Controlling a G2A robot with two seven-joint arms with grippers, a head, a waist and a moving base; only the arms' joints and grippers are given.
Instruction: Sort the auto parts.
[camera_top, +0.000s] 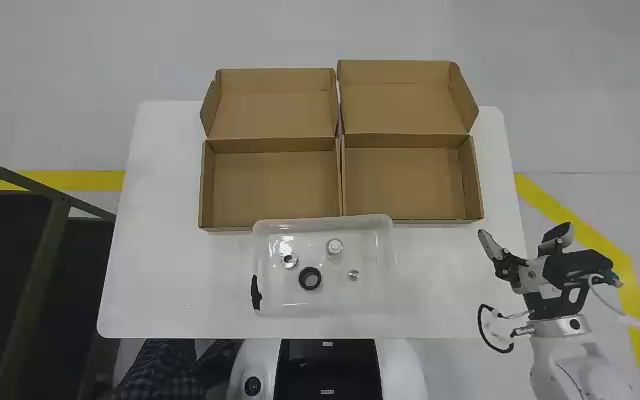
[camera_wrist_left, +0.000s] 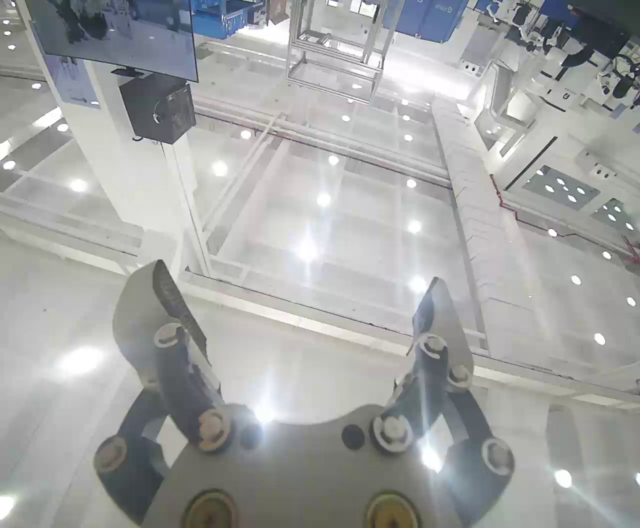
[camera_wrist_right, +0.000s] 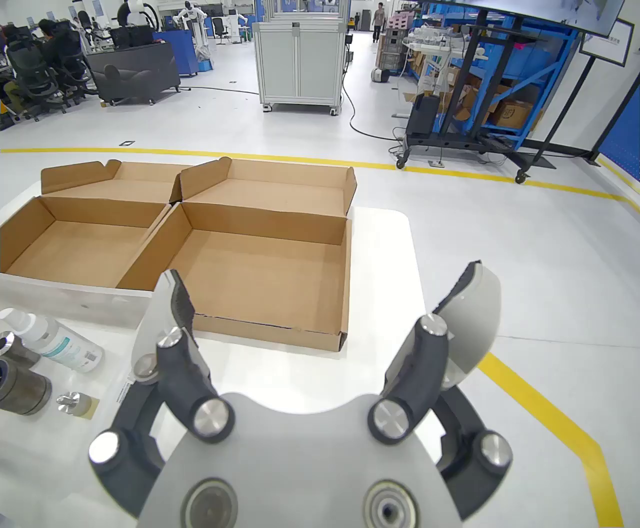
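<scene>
Auto parts (camera_top: 311, 281), dark rings and bright metal cylinders beside a white bottle (camera_top: 334, 246), lie in a clear plastic tray (camera_top: 385, 268) on a rounded white table (camera_top: 160, 200). Two open brown cardboard boxes (camera_top: 270, 188) sit just behind the tray. To the tray's right, the right gripper (camera_top: 525, 245) hangs splayed and empty. The left gripper (camera_wrist_left: 297, 287), also spread, faces the ceiling (camera_wrist_left: 325, 200).

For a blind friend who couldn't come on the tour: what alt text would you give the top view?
A clear tray of small auto parts, among them a black ring and a small metal piece, sits on a white table in front of two empty, open cardboard boxes side by side. The right gripper hangs open by the table's right edge.
</scene>
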